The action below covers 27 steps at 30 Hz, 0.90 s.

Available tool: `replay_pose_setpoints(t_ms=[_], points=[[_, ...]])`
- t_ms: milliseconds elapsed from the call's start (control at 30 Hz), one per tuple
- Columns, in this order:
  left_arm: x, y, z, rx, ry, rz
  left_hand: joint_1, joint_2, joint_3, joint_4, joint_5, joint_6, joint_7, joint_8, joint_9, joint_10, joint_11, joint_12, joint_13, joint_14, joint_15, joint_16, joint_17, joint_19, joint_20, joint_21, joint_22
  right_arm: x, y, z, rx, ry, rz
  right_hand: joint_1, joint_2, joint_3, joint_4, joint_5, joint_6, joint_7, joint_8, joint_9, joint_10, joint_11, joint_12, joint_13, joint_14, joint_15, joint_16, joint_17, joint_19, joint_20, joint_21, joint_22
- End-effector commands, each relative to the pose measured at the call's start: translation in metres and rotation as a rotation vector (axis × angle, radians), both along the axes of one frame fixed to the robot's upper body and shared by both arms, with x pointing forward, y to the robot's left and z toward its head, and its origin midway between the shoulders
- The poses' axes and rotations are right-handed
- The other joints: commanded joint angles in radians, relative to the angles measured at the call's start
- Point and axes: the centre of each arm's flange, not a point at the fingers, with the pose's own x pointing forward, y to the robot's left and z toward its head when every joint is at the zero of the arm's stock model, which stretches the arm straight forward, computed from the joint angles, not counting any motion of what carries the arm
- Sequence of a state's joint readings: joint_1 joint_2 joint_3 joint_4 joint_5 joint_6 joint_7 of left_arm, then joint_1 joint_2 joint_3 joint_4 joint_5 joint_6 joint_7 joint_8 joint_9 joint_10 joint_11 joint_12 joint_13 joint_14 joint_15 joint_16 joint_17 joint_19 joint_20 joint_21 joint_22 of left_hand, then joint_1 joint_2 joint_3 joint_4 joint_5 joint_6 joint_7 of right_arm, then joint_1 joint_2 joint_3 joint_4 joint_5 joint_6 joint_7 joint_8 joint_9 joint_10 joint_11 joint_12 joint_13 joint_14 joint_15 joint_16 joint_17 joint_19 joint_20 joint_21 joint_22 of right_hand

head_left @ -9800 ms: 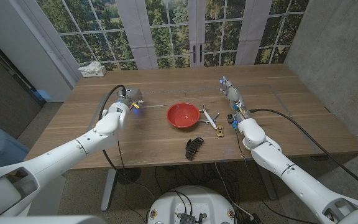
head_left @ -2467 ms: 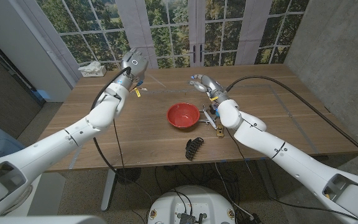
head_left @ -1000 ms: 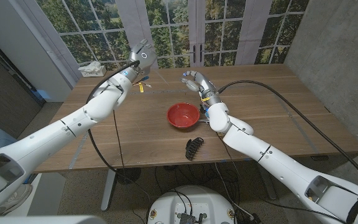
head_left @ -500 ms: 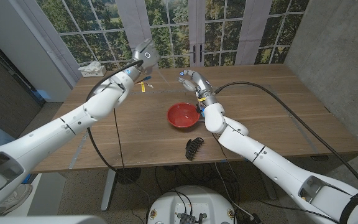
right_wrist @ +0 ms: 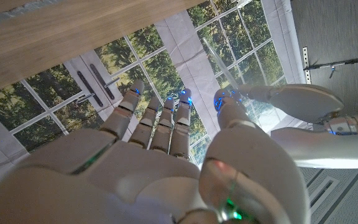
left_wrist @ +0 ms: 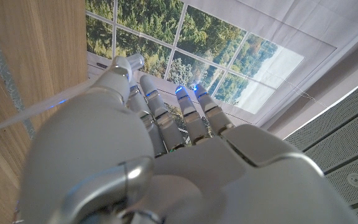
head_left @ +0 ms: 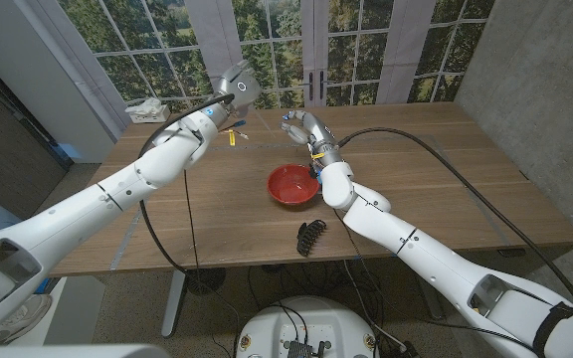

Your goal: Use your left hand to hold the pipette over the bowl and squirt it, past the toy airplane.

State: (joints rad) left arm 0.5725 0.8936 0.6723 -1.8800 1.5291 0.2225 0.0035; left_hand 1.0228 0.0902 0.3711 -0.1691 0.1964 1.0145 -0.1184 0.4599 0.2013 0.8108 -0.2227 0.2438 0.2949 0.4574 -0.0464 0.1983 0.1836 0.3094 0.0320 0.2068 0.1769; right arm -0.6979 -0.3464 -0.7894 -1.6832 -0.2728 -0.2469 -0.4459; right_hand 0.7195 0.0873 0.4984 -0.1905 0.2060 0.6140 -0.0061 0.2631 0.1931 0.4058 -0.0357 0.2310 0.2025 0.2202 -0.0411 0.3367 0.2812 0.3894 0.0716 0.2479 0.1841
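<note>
Clear thin pipette [left_wrist: 23, 116] against left robot hand [left_wrist: 142, 124].

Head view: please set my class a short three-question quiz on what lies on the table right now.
1. True or false: the bowl is blue.
2. Fill in: the tissue box sits at the far ___ corner of the table.
3. The black clip lies: A) in the bowl; B) on the table, nearer the robot than the bowl; C) beside the tissue box.
Key: 1 false; 2 left; 3 B.
</note>
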Motion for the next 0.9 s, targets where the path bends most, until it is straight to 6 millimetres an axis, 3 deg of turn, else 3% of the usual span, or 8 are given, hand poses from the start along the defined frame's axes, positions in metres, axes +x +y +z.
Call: replay_pose_setpoints(t_ms=[33, 433, 900], points=[[0.003, -0.007, 0.003, 0.035, 0.008, 0.001, 0.007, 0.006, -0.005, -0.003, 0.004, 0.029, -0.025, 0.031, 0.006, 0.009, -0.002, -0.002, 0.004, 0.010, -0.178, -0.004, 0.006, 0.001, -0.006, -0.002, 0.004, 0.003, 0.014, 0.003, 0.012, -0.016, -0.002, 0.032, -0.014, 0.001, 0.000, -0.001, 0.029, 0.001, 0.013, 0.006, 0.013, 0.000, 0.008, 0.003, 0.015, -0.014, 0.008, 0.003, 0.014, -0.002, 0.006, 0.003], [0.005, -0.014, 0.003, 0.075, 0.010, 0.001, 0.007, 0.004, -0.008, -0.003, 0.004, 0.034, -0.030, 0.033, 0.005, 0.007, -0.002, -0.005, 0.003, 0.009, -0.178, -0.005, 0.005, 0.000, -0.008, -0.002, 0.004, 0.003, 0.023, 0.001, 0.045, -0.027, -0.016, 0.104, -0.038, -0.004, 0.002, -0.008, 0.082, -0.004, 0.026, 0.007, 0.050, -0.011, 0.014, 0.004, 0.042, -0.024, 0.022, 0.007, 0.031, -0.005, 0.009, 0.004], [0.002, -0.025, 0.003, 0.123, 0.012, 0.006, 0.007, 0.003, -0.012, -0.002, 0.004, 0.038, -0.032, 0.035, 0.003, 0.007, -0.002, -0.007, 0.003, 0.009, -0.179, -0.005, 0.005, -0.002, -0.011, -0.003, 0.004, 0.005, 0.029, -0.004, 0.049, -0.012, -0.020, 0.115, -0.041, -0.016, 0.014, -0.013, 0.105, -0.004, 0.031, 0.009, 0.058, -0.015, 0.014, 0.007, 0.046, -0.030, 0.029, 0.014, 0.034, -0.011, 0.009, 0.004]])
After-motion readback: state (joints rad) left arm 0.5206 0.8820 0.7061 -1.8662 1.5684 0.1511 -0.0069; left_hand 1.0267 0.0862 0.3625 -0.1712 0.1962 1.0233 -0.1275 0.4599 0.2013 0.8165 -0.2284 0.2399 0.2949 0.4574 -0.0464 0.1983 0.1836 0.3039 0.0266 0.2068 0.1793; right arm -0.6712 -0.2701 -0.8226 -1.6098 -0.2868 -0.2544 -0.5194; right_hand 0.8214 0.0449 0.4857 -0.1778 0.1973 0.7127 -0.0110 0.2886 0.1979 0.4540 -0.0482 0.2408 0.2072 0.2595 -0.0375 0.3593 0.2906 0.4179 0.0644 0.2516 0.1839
